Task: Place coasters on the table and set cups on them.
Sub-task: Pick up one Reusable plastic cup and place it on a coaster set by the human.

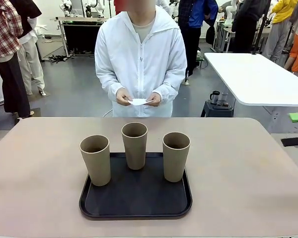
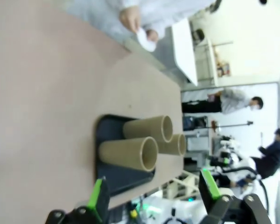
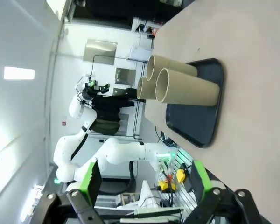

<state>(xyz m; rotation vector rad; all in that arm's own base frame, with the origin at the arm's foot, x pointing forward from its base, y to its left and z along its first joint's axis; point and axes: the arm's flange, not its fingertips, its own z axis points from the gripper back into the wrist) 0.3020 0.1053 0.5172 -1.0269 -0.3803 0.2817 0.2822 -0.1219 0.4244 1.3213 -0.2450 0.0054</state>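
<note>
Coasters [image 1: 138, 102] are not down yet: a person at the far side holds the white paper in both hands [image 1: 123, 96], well beyond both claws, probably about to lay it out. Left claw [image 2: 154, 183] hangs wide open and empty. The three cups [image 1: 134, 145] stand ahead of it, upright on the black tray [image 1: 134, 201] on the counter [image 1: 39, 163], likely parked there until the paper lands. Right claw [image 3: 144, 169] is likewise spread wide and holds nothing, with the same cups ahead of its fingers.
</note>
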